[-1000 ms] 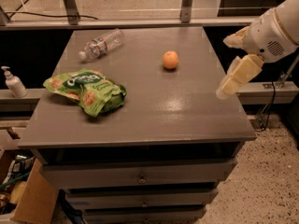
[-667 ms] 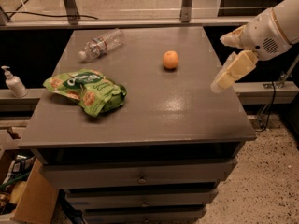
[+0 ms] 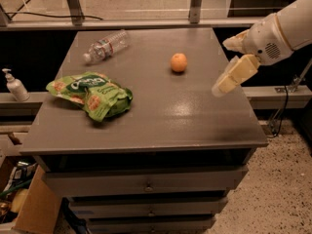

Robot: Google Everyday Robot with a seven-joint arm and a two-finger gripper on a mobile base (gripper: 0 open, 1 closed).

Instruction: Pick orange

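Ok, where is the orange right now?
In the camera view the orange sits on the table, toward its far side, image-right of the water bottle; the gripper hovers apart from it, over the table's right edge.

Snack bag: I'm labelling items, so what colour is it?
Snack bag: green, orange cracker print, shown in the camera view. Gripper hovers right of the orange.

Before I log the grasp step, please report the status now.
Tool open, empty, at right edge of table. Orange free on table, left of tool. Nothing between them; bottle and green bag farther left.
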